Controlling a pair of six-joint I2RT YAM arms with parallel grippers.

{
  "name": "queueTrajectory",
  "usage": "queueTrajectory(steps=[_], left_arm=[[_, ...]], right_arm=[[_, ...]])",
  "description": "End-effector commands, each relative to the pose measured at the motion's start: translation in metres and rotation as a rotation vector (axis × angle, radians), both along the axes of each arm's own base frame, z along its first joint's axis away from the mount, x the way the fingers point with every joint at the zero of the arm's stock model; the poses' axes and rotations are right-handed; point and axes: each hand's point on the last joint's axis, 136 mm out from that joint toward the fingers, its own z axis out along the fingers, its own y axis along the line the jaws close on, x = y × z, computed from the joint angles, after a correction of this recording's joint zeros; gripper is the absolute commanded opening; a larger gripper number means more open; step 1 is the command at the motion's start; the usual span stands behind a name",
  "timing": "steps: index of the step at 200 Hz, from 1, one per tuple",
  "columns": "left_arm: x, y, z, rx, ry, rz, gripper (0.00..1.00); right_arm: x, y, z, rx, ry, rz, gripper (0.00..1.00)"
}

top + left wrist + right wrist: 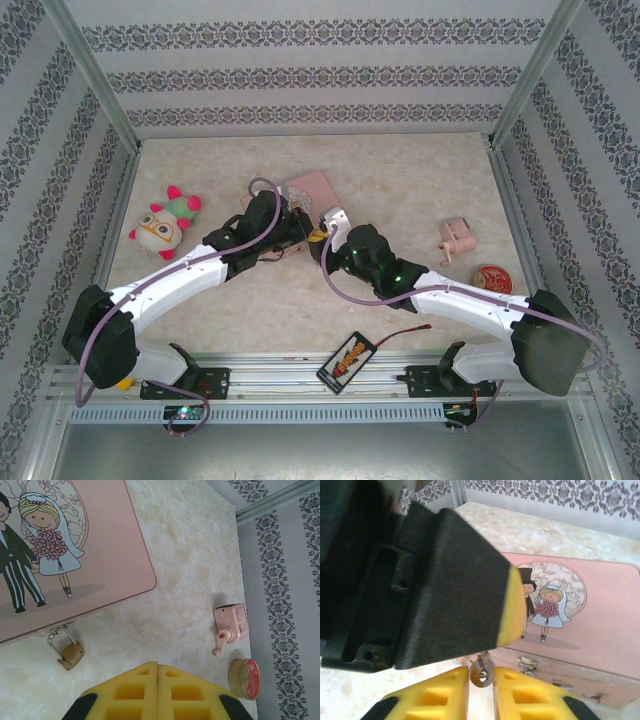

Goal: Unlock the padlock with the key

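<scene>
Far left, a plush toy (165,222) lies well apart from the work. The left gripper (157,672) hangs over the table (190,555) in front of the pink box (100,555), its yellow pads pressed flush together. Nothing is visible between them, though whether their tips catch anything cannot be told. The padlock (68,651) lies flat on the table, its shackle hooked through the clasp (60,629) on the box's front edge. In the left wrist view it sits ahead of these jaws and off to their left, close by. Its long axis is tilted, with the shackle end at the box and the brass body pointing away from the box, so the keyhole end probably faces the arms. To the right, the right gripper (481,680) has its pads (440,700) a little apart, with the round head of the key (481,672) standing in the gap. Whether they grip the head or merely flank it cannot be told. A black finger (450,590) of the left gripper crosses just above the key and hides the blade, so the blade's direction is unconfirmed. Assessment: both grippers are close to the box front, and the coming move depends on lining the blade up with the padlock's tilted axis. Far right, a sharpener (458,238) and a round tin (492,275) stand clear.
</scene>
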Motion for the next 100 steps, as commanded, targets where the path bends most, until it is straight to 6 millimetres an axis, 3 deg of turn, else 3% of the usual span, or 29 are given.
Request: queueTrajectory(steps=[1, 26, 57, 100], left_arm=[[-0.002, -0.001, 0.014, 0.010, -0.090, -0.024, 0.00], [-0.003, 0.005, 0.025, 0.054, -0.153, -0.046, 0.00], [-0.009, 0.012, 0.039, 0.105, -0.248, -0.087, 0.00], [-0.026, 0.006, 0.069, 0.132, -0.421, -0.241, 0.00]], right_arm=[[-0.003, -0.003, 0.018, 0.040, -0.003, -0.017, 0.35], [-0.007, -0.011, 0.024, 0.063, 0.033, -0.027, 0.45], [-0.008, -0.026, 0.036, 0.153, 0.101, -0.042, 0.49], [-0.001, -0.038, 0.047, 0.350, 0.285, 0.011, 0.52]])
